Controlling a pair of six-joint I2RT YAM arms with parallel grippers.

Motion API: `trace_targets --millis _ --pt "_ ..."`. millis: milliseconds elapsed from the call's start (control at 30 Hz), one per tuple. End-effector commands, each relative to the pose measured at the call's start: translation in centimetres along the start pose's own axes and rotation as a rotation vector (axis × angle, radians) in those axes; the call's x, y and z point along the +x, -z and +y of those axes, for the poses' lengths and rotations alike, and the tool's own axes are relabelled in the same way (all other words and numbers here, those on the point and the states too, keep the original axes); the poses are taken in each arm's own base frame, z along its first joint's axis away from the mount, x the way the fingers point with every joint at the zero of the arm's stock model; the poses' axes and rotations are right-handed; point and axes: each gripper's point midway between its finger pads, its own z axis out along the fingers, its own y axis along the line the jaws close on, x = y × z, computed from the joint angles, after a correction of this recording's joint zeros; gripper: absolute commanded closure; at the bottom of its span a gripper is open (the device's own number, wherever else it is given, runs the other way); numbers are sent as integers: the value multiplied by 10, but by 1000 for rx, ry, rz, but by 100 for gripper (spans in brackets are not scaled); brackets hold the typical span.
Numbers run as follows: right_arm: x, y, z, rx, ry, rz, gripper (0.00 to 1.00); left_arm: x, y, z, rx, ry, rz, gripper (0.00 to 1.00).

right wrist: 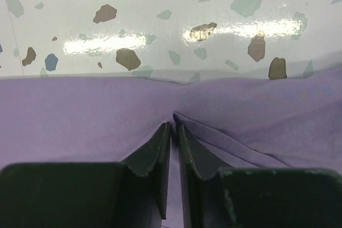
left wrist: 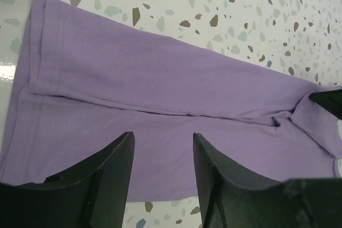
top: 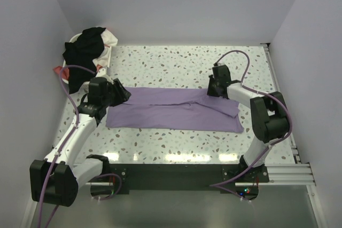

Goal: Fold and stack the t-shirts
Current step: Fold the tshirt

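Straightening the lengthwise fold at the right end in hand, by the look of it. Spread on the terrazzo table (top: 176, 60), across the middle from left to right: the lavender t-shirt (top: 171, 111), already narrowed to a long band with one long edge turned over, not yet folded end to end.

Left gripper (left wrist: 163, 142): half open, holding nothing, hovering just above the band's left end. Right gripper (right wrist: 174, 129): pinched almost together on a pucker of lavender cloth near the far edge at the right end.

Next, probably: the right one drawing the turned-over cloth straight at its end, then letting go without pulling the layers apart.

Count: one table; one lavender shirt laid out; one white basket (top: 74, 38) at the far left corner, heaped with more t-shirts (top: 88, 44) in black, white and coral, so likely three at least, exact number hidden; two grippers.
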Motion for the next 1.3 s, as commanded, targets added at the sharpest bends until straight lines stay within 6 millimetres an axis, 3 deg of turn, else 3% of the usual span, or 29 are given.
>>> trace_targets --millis 0,133,367,500,733,1000,1267 --pt "-20 6 11 -20 -7 -72 86 0 -1 -1 10 -29 -8 48" --pt "-7 16 9 -25 -34 -65 99 5 -3 2 8 -22 3 48" --pt "13 45 14 -71 -86 -104 99 5 -4 -1 22 -15 1 49" --pt "33 56 16 -89 -113 -108 99 6 -4 -1 23 -16 5 49" --pt "50 75 27 -122 -158 -140 98 6 -4 -2 31 -17 4 49" --pt "64 80 29 -122 -198 -140 97 7 -3 -3 35 -17 9 49" --pt "66 86 49 -155 -209 -161 96 9 -4 -3 43 -17 14 49"
